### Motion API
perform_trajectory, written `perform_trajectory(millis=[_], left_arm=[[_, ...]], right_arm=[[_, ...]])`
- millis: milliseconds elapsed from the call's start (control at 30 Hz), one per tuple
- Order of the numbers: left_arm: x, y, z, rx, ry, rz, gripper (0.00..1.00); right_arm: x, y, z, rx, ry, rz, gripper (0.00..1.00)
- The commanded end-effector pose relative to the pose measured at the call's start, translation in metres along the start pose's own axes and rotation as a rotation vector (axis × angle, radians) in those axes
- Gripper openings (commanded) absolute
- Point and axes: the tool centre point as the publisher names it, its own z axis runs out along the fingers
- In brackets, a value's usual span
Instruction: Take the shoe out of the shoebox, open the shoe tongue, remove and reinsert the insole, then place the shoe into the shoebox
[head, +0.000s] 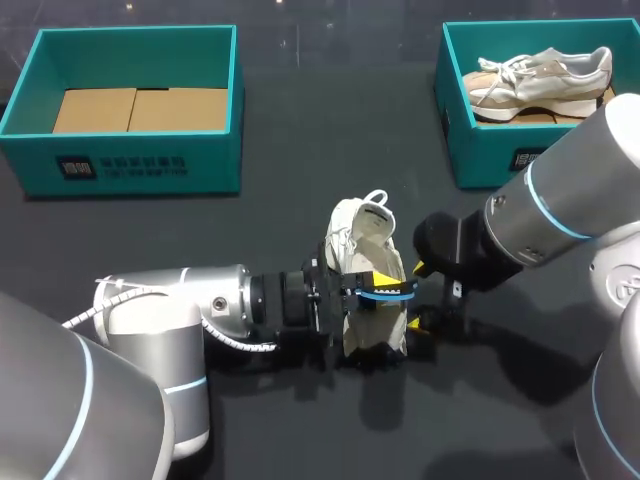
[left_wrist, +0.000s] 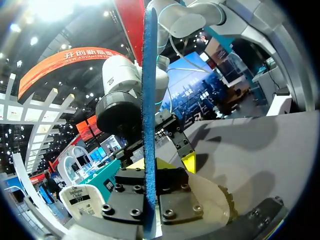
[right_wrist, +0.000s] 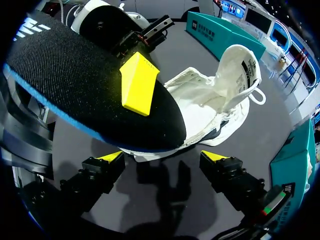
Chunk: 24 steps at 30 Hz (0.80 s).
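A white shoe (head: 362, 232) lies mid-table, heel toward the boxes, tongue up; the right wrist view shows its opened top (right_wrist: 220, 100). My left gripper (head: 368, 290) is shut on the insole (head: 388, 294), dark on top with a blue edge, held over the shoe's middle. Its own view shows the insole (left_wrist: 149, 100) edge-on between the jaws. One yellow left fingertip (right_wrist: 138, 83) presses on the insole's black face (right_wrist: 75, 75). My right gripper (head: 417, 295) is open just right of the shoe, its fingers (right_wrist: 107, 162) low beside the insole's end, empty.
A teal shoebox (head: 30, 150) with a cardboard floor stands at the back left. Another teal shoebox (head: 470, 150) at the back right holds a second beige shoe (head: 545, 78). Dark tabletop lies between the boxes and in front of the shoe.
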Motion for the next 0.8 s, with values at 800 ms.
perform_trajectory(millis=[800], left_arm=[[-0.006,0.054,-0.009,-0.083,0.002,-0.021,0.00]], right_arm=[[0.002,-0.001,0.000,-0.001,-0.003,0.000,1.00]])
